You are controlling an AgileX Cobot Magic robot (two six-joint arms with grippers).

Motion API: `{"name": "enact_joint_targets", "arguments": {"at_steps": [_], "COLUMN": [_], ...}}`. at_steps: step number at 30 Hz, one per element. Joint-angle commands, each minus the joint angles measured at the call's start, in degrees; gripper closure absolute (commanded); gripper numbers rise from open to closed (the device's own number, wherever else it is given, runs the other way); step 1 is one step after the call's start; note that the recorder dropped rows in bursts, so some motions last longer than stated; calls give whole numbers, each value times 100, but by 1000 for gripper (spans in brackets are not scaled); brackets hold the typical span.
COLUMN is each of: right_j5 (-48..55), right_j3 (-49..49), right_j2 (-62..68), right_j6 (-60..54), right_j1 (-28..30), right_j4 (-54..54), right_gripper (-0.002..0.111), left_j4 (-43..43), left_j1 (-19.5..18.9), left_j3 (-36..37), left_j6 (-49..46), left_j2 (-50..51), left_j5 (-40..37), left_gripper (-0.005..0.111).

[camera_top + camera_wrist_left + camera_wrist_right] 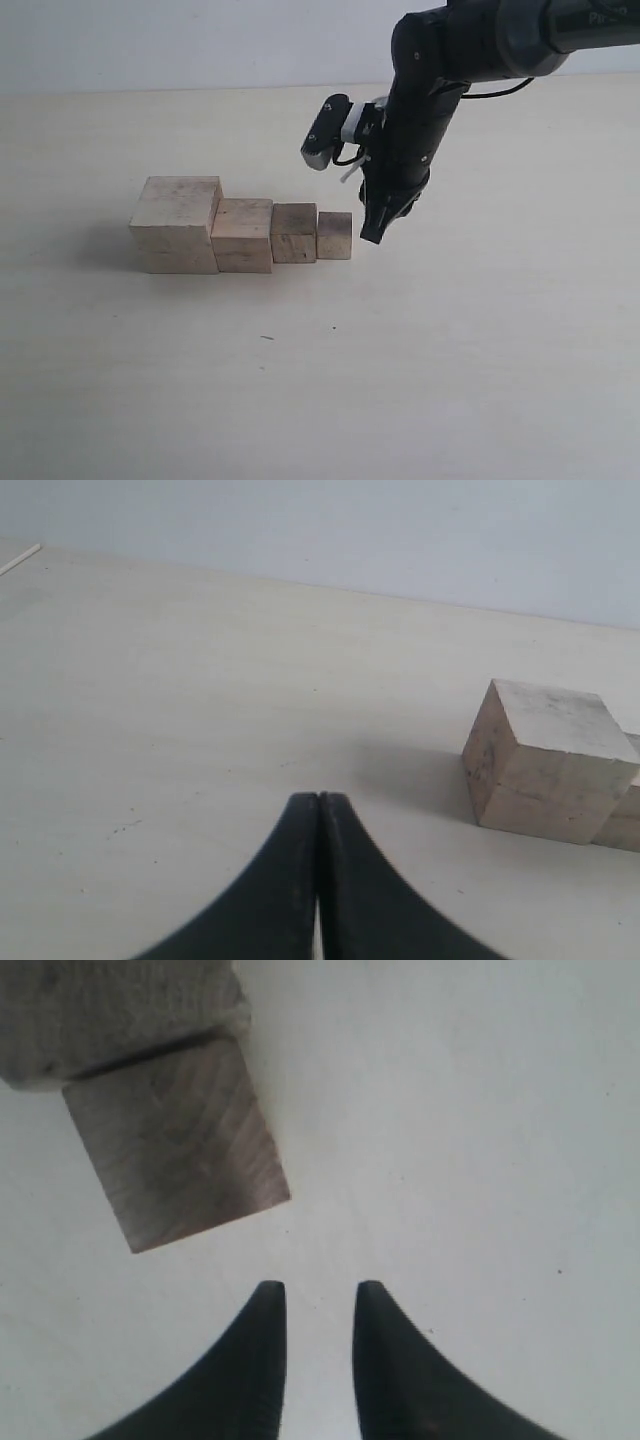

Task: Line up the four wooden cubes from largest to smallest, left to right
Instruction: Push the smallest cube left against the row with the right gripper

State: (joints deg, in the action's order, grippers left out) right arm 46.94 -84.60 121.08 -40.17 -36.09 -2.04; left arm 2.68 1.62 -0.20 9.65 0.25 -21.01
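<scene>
Four pale wooden cubes stand in a touching row on the table in the exterior view: the largest cube (177,223) at the left, then the second cube (243,234), the third cube (294,232) and the smallest cube (335,235). My right gripper (373,238) hangs just right of the smallest cube (175,1143), apart from it, open and empty (318,1290). The left wrist view shows the largest cube (545,760) ahead and to one side of my left gripper (319,798), which is shut on nothing. The left arm is out of the exterior view.
The pale table (450,340) stretches bare around the row. A light wall (200,40) rises behind its far edge. The right arm's black body (430,90) and wrist camera (327,132) hang above the row's right end.
</scene>
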Motion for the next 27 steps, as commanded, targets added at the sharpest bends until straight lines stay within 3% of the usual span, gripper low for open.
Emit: {"name": "enact_joint_targets", "arguments": {"at_steps": [1,2,27], "right_j5": [-26,-36,63], "right_j3": [19,19,19], "right_j2": [-15,-15,324], "right_j6": [29,29,-69], "right_j1": [3,3,3], "right_j4": [-209,-209,-916], "right_gripper": [105,108,108], "left_j4": [-28,-28,-28], "left_j1": [33,33,33], "left_j3": [20,20,20], "left_j6": [-18,-18,-18], "left_j2": [-25,-25,-25], "left_j5": [56,56,56], "left_gripper": [107,107,107]}}
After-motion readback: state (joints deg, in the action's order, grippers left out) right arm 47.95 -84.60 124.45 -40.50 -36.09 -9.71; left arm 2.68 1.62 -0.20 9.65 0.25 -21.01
